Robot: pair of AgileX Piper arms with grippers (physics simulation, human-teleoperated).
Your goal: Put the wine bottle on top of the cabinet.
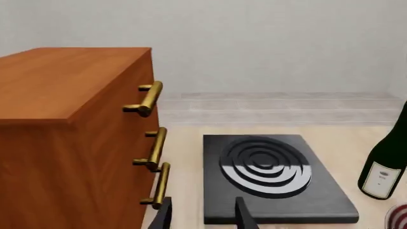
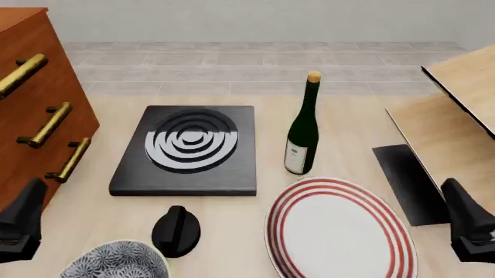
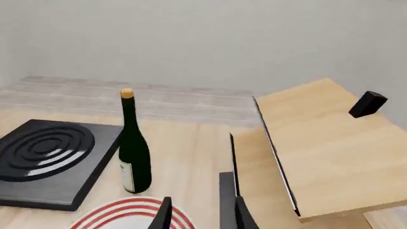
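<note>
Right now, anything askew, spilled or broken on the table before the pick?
Nothing stands out. The wine bottle stands upright and corked between the black burner plate and the striped plate. The cabinet sits square at the left with a bare top. Both grippers are open and hold nothing.

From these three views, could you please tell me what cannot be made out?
- Cabinet: front view's left edge crops it.
- Wine bottle: label text too small; left wrist view crops its neck.
- Patterned bowl: cut off by front view's bottom edge.
- Pale wooden structure: purpose unclear.
</note>
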